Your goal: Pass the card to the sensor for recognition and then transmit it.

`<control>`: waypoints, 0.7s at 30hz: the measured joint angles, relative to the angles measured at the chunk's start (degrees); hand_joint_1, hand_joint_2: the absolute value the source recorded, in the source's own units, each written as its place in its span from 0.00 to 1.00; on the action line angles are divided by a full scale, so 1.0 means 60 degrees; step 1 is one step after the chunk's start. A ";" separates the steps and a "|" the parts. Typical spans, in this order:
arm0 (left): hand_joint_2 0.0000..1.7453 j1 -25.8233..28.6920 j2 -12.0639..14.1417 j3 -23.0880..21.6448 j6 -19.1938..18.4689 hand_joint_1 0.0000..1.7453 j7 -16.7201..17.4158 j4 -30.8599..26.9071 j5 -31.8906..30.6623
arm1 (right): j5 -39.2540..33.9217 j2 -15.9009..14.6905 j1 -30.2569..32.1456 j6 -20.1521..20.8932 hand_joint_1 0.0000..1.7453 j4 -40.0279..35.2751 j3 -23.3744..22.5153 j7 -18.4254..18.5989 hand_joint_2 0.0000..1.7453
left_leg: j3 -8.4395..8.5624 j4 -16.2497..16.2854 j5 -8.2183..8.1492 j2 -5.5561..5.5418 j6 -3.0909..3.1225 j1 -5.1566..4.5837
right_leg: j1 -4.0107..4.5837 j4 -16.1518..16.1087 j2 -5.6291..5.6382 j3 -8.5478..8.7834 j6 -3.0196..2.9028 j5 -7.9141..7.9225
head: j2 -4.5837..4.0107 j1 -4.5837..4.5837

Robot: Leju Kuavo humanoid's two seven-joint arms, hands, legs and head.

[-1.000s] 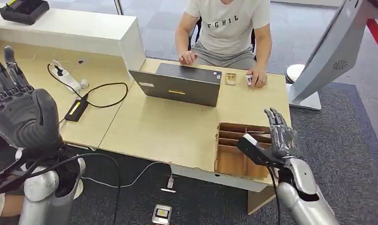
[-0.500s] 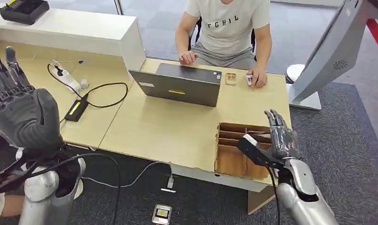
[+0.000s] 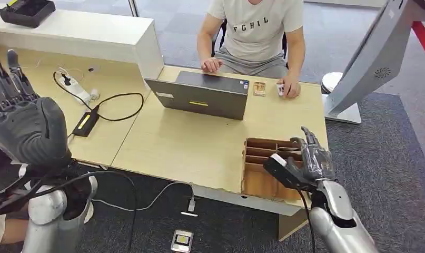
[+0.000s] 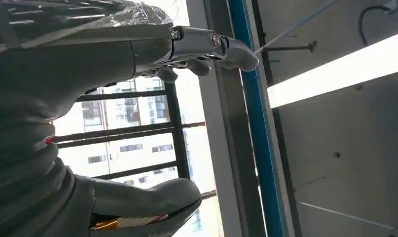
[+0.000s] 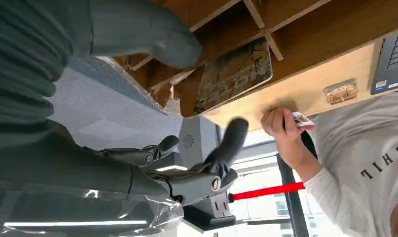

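Observation:
A patterned card [image 5: 234, 74] stands upright in a slot of the brown cardboard organizer [image 3: 260, 182] at the table's front right edge. My right hand [image 3: 315, 158] hovers over the organizer's right side. In the right wrist view that hand [image 5: 88, 163] has its thumb [image 5: 152, 34] and fingers [image 5: 231, 143] apart, with the card between them and untouched. My left hand [image 3: 23, 124] is raised at the far left, fingers spread and holding nothing. A black device [image 3: 28, 10], possibly the sensor, sits on the white counter at the back left.
A person sits behind the table, one hand [image 3: 290, 87] on a small card, with another card [image 3: 259, 88] beside it. A grey laptop [image 3: 202, 95] stands mid-table. A power strip [image 3: 76, 89] and cables lie on the left table. A grey kiosk stand [image 3: 376, 58] rises at the right.
My right hand has sunk slightly toward the organizer and its fingers have bent in a little. My left hand stays raised, almost unmoved.

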 joint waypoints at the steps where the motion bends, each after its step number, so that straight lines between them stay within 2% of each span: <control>1: 1.00 -0.0016 0.0000 0.0000 0.0000 0.00 0.0000 0.0000 0.0000 | -0.0019 0.0000 -0.0001 0.0011 1.00 0.0000 0.0004 0.0000 1.00 | -0.0001 0.0000 0.0000 0.0000 0.0000 0.0000 | 0.0000 0.0000 0.0000 0.0000 0.0000 0.0000 | 0.0000 0.0000; 9: 1.00 -0.0077 -0.0004 -0.0033 0.0073 0.00 0.0004 0.0015 0.0004 | -0.0048 0.0011 -0.0054 -0.0003 0.99 0.0044 0.0007 0.0022 1.00 | 0.0000 0.0000 0.0000 0.0000 0.0000 0.0000 | 0.0000 0.0000 0.0000 0.0000 0.0000 0.0000 | 0.0000 0.0000; 11: 1.00 -0.0076 -0.0004 -0.0036 0.0077 0.00 0.0004 0.0015 0.0004 | -0.0044 0.0015 -0.0059 -0.0004 0.94 0.0054 0.0008 0.0022 1.00 | -0.0001 0.0000 0.0000 0.0000 0.0000 0.0000 | 0.0000 0.0000 0.0000 0.0001 0.0000 0.0000 | 0.0000 0.0000; 21: 1.00 -0.0075 -0.0004 -0.0055 0.0077 0.00 0.0004 0.0018 0.0004 | -0.0048 0.0025 -0.0065 -0.0004 1.00 0.0084 0.0008 0.0022 1.00 | 0.0000 0.0000 0.0000 0.0000 0.0000 0.0000 | 0.0000 0.0000 0.0000 0.0001 0.0000 0.0000 | 0.0000 0.0000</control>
